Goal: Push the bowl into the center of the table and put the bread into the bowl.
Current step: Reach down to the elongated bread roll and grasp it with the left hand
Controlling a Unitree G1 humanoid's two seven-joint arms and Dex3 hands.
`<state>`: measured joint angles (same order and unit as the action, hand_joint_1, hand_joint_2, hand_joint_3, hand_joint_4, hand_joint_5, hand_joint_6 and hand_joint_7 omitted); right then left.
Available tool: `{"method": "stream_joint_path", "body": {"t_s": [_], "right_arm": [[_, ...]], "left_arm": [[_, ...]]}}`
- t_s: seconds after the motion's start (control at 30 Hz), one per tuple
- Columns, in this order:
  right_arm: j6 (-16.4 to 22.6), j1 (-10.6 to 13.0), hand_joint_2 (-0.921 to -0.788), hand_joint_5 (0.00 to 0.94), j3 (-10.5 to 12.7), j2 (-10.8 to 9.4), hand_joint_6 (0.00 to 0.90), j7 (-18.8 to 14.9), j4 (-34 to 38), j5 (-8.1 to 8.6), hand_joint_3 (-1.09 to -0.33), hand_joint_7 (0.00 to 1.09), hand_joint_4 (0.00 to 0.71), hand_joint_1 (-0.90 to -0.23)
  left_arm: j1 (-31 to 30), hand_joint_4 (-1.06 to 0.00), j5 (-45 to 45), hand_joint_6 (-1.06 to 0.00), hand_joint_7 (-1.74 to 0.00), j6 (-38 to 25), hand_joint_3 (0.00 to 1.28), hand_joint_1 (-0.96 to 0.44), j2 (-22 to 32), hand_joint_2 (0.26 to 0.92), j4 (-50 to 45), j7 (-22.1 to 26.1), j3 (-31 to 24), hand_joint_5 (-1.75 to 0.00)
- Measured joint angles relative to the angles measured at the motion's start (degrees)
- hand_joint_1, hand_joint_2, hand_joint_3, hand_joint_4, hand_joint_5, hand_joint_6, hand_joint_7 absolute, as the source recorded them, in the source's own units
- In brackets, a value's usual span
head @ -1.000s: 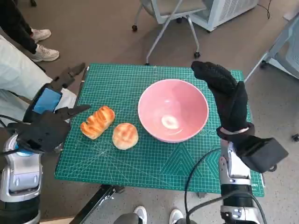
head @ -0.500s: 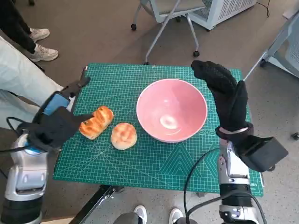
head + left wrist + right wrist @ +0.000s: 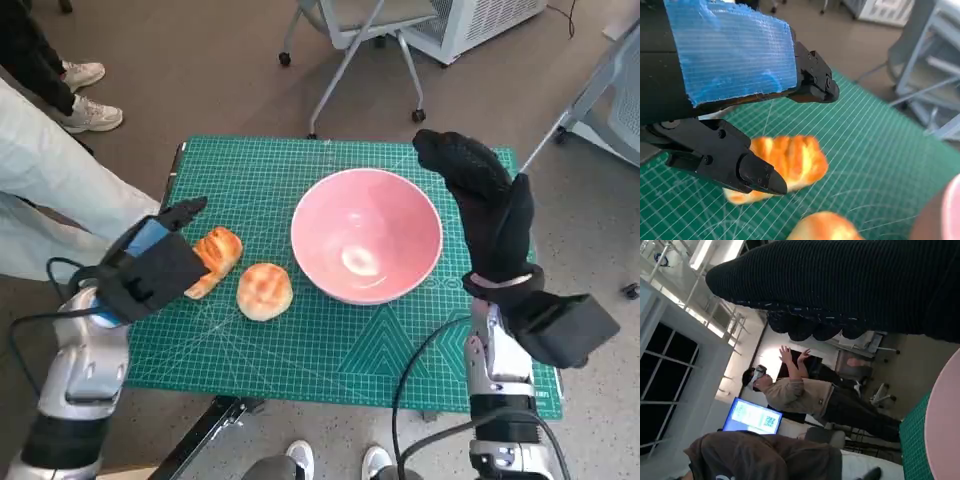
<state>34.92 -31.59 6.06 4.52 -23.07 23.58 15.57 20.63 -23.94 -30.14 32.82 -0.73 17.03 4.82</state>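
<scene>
Head view: my left hand (image 3: 150, 272) hovers over the near-left part of the green mat (image 3: 330, 350) on the counter, fingers apart, holding nothing. Long bread roll (image 3: 212, 258) lies just beside its fingertips, partly under them; long axis runs diagonally, far end pointing away from me and toward the pink bowl (image 3: 366, 234). Round bun (image 3: 265, 290) sits just past the roll, between my left hand and the bowl, near the bowl but apart from it. Bowl upright, about mid-mat. My right hand (image 3: 485, 205) is raised edge-on well above the bowl's height, fingers stretched flat, empty; not touching the rim.

Left wrist view: fingers (image 3: 755, 175) spread wide, roll (image 3: 785, 162) in the gap between them on the mat, not gripped. Bun (image 3: 822, 227) just beyond it, bowl edge (image 3: 947, 210) further out.

Right wrist view: glove fills the top, fingers not readable. Bowl rim (image 3: 942, 415) well below the hand. A person (image 3: 805, 395) stands far off with hands raised.
</scene>
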Motion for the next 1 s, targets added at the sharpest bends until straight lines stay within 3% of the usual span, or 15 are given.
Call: {"method": "stream_joint_path", "body": {"t_s": [0.73,0.83,0.97,1.0], "right_arm": [[-0.02,-0.04,-0.921,0.000,-0.05,-0.01,0.073,-0.13,0.78,-0.05,-0.756,0.49,0.187,-0.670],[-0.02,-0.11,-0.921,0.000,-0.13,-0.09,0.074,-0.13,0.91,-0.05,-0.752,0.49,0.188,-0.668],[-0.01,-0.17,-0.921,0.001,-0.33,-0.18,0.075,-0.13,0.99,-0.08,-0.747,0.49,0.189,-0.669],[-0.01,-0.17,-0.921,0.001,-0.34,-0.18,0.075,-0.13,0.99,-0.08,-0.746,0.49,0.189,-0.670]], "left_arm": [[6.73,-0.26,-0.71,-0.38,-0.01,-1.66,0.00,-0.29,-3.77,0.870,16.96,-1.21,4.83,-0.02],[8.19,-0.32,-0.87,-0.41,-0.02,-1.52,0.00,-0.27,-4.50,0.870,19.36,-2.55,5.38,-0.04],[9.28,-0.49,-0.91,-0.47,-0.04,0.55,0.00,-0.21,-5.38,0.866,22.74,-5.17,5.82,-0.11],[9.45,-0.53,-0.91,-0.50,-0.04,1.34,0.00,-0.18,-5.52,0.861,23.66,-5.82,5.94,-0.28]]}}
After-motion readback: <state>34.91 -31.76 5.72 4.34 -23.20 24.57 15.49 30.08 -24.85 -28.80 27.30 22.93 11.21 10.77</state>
